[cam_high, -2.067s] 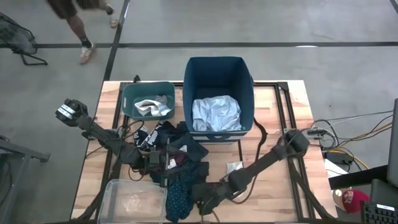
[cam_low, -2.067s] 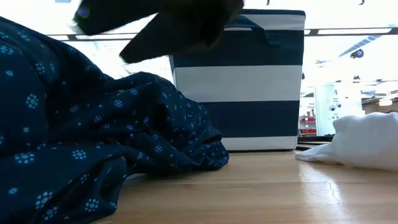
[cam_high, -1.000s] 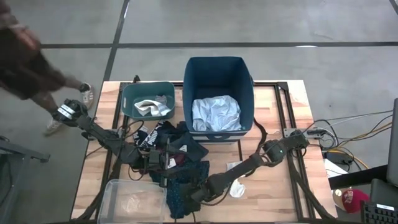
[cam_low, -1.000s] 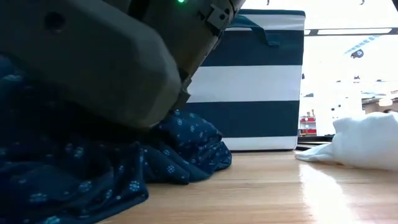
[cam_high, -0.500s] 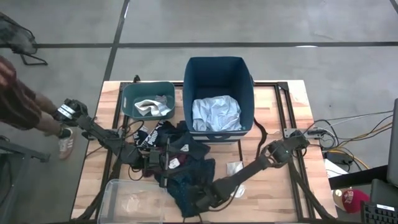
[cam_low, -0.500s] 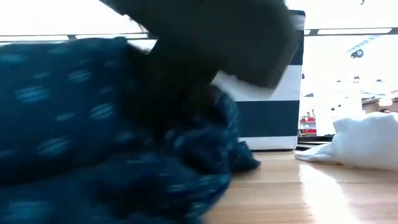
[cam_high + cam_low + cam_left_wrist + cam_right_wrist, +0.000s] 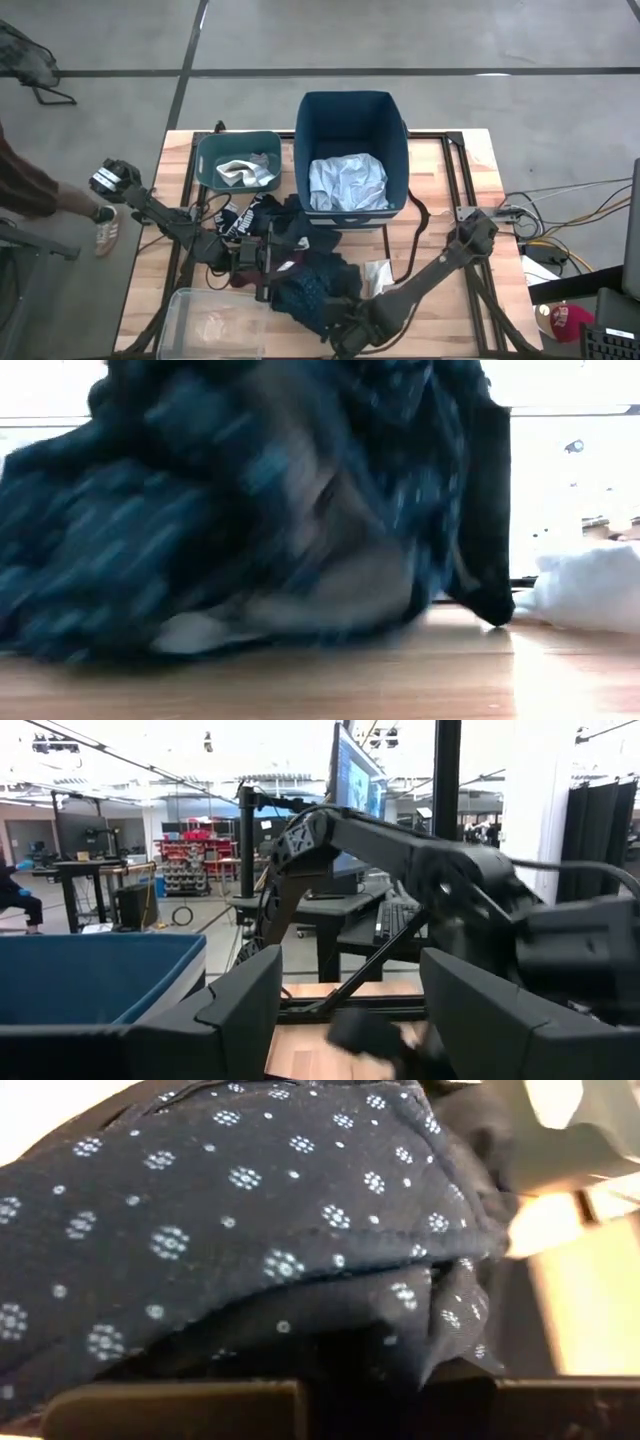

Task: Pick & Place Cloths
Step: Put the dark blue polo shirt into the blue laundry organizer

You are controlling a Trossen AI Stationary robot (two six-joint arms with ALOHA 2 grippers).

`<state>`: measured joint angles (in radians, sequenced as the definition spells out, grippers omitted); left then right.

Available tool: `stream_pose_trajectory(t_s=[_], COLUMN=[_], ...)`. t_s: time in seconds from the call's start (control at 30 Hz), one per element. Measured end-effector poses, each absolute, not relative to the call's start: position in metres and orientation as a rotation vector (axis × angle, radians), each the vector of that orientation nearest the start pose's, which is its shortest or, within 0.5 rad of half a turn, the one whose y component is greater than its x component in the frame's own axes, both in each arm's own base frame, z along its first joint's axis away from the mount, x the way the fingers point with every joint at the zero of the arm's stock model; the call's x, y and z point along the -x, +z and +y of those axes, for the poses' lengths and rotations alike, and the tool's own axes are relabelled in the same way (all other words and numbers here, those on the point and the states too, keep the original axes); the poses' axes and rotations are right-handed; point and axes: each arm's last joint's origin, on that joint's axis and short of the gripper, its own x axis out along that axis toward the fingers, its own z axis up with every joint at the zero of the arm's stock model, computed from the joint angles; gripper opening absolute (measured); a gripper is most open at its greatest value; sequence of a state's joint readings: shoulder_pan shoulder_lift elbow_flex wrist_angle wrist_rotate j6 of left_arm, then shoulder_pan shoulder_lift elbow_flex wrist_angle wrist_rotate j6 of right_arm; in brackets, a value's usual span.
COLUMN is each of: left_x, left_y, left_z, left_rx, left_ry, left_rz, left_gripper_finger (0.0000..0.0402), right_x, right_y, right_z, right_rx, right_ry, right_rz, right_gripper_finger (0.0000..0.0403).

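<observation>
A navy patterned cloth (image 7: 312, 288) is bunched up near the table's front middle and fills the low view (image 7: 250, 510). My right gripper (image 7: 342, 320) is shut on it at its near side. Behind it lies a pile with a black cloth with a white logo (image 7: 240, 218). A pale blue-grey cloth (image 7: 347, 182) lies in the navy bin (image 7: 400, 150), and a white cloth (image 7: 245, 170) in the teal bin (image 7: 205, 160). Another white cloth (image 7: 590, 595) lies on the table. My left gripper (image 7: 345, 1010) stands open over the pile's left side, holding nothing. My right gripper holds the navy patterned cloth by a bunched fold (image 7: 380, 1370), several layers of it together between the fingers. It slants down at the cloth from the table's right. The cloth is pulled up into a heap, with its lower folds (image 7: 200, 640) down at the tabletop.
A clear plastic bin (image 7: 215, 322) stands at the near left corner. A person's leg (image 7: 30, 190) and shoe show beside the table's left edge. Bare wood lies at the table's right, near the white cloth (image 7: 378, 275).
My right gripper has risen and gone toward the table's right edge, tipping less steeply down, and has drawn the navy patterned cloth with it. The cloth, earlier spread low along the table, is now gathered and lifted into a tall heap.
</observation>
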<state>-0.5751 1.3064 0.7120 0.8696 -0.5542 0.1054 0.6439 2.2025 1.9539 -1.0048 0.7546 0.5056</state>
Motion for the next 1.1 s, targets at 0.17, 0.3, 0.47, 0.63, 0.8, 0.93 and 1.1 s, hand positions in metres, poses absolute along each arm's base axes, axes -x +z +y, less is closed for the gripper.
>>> stream_pose_trajectory(t_s=[0.17,0.3,0.47,0.63,0.8,0.93,1.1], left_x=[-0.240,-0.240,-0.240,-0.240,-0.240,-0.240,-0.240], left_y=[0.296,0.296,0.296,0.296,0.297,0.297,0.297], left_z=[-0.138,-0.138,-0.138,-0.138,-0.138,-0.138,-0.138], left_rx=[0.043,0.043,0.043,0.044,0.045,0.047,0.045], left_ry=[-0.021,-0.021,-0.021,-0.020,-0.020,-0.019,-0.019], left_rz=[-0.237,-0.237,-0.237,-0.239,-0.240,-0.244,-0.244], left_gripper_finger=[0.0243,0.0243,0.0243,0.0243,0.0243,0.0243,0.0243], right_x=[-0.360,-0.347,-0.327,-0.304,-0.280,-0.265,-0.257], right_y=[0.271,0.303,0.347,0.387,0.427,0.452,0.478], right_z=[0.247,0.235,0.218,0.198,0.168,0.143,0.113], right_rx=[0.329,0.320,0.318,0.345,0.318,0.306,0.278], right_ry=[-0.358,-0.388,-0.416,-0.513,-0.628,-0.733,-0.844], right_rz=[0.822,0.758,0.661,0.531,0.407,0.328,0.263], right_gripper_finger=[0.0032,0.0032,0.0032,0.0032,0.0032,0.0038,0.0039])
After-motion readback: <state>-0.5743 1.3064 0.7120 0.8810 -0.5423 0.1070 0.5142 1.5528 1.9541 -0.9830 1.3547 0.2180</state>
